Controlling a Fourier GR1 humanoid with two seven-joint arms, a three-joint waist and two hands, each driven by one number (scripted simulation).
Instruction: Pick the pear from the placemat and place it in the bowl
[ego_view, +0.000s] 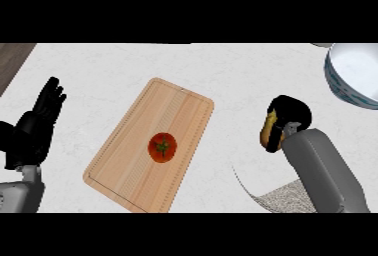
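Gripping the yellow pear (269, 131), the right hand (289, 116) hovers at three o'clock; the bowl (353, 75) sits at two o'clock. Left hand (37, 125) rests open at nine o'clock

Yellowish pear (268, 131) (mostly hidden) near white bowl (353, 75)

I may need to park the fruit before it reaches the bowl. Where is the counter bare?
Bare counter lies between the cutting board and the right robot hand, which is curled on the pear, and across the far strip up to the bowl. It is tighter near the placemat corner and beside the left robot hand.
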